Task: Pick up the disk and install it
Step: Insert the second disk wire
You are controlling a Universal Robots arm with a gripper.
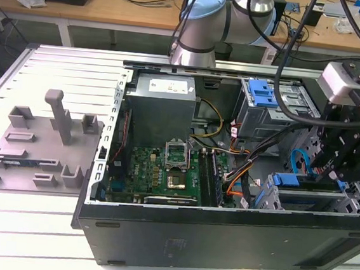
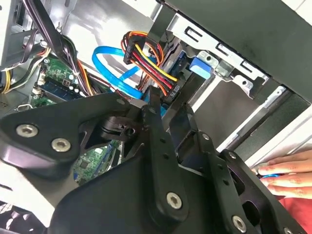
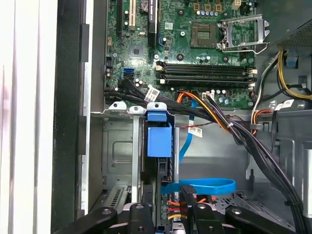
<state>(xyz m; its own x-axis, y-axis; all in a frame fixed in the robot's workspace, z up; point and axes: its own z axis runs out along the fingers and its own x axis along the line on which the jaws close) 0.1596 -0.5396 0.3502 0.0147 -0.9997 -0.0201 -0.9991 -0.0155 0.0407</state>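
Disk (image 3: pixel 159 141), edge-on with only its blue carrier visible, sits in the cage (image 3: pixel 122 146), with gripper (image 3: pixel 168 207) at its 6 o'clock, grip unclear.

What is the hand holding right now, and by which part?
Cannot be told: the hand sits at the blue-framed silver-grey disk standing in the drive bay.

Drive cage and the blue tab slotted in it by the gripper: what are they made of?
Drive cage: looks like bare sheet metal, dull grey, with folded edges and punched holes. Blue tab: probably moulded plastic, uniform matte colour. The gripper hangs close over it.
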